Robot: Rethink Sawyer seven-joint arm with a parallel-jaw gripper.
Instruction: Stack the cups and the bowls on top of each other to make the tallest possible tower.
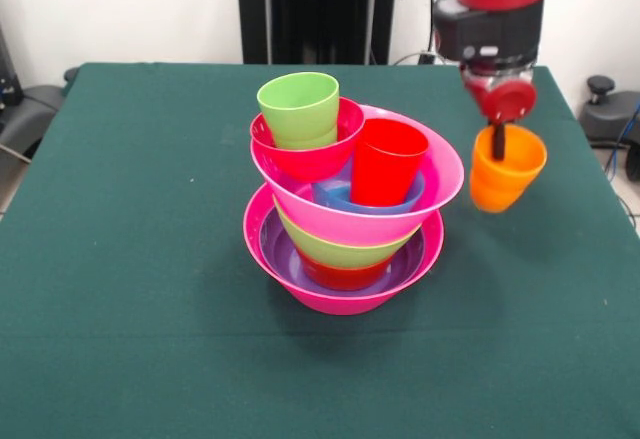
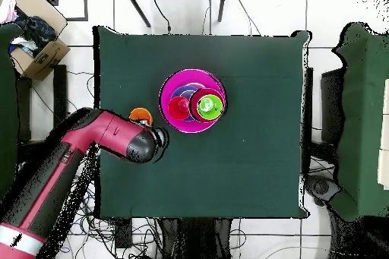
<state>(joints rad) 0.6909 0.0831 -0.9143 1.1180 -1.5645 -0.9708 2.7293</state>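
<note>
A tall stack [image 1: 345, 209] of bowls and cups stands in the middle of the green desk [image 1: 130, 259]. At the bottom is a big pink bowl [image 1: 345, 294]. Inside it sit a purple bowl [image 1: 280, 256], a small red bowl [image 1: 345, 277] and a green bowl [image 1: 345, 249]. On top of those rests a second big pink bowl [image 1: 400, 221], and it leans to one side. In it are a blue bowl [image 1: 335, 195] and a red cup [image 1: 387, 163], which stands up in the blue bowl. A small dark pink bowl [image 1: 310, 154] sits on the high edge, and a green cup [image 1: 299, 109] stands inside it.

The robot arm [image 2: 72, 161] hangs beside the stack, not touching it. Its jaws [image 1: 498, 142] are closed on the rim of an orange cup [image 1: 506, 171], with one finger reaching down inside. The cup hangs tilted in the air above the desk, near the stack.
</note>
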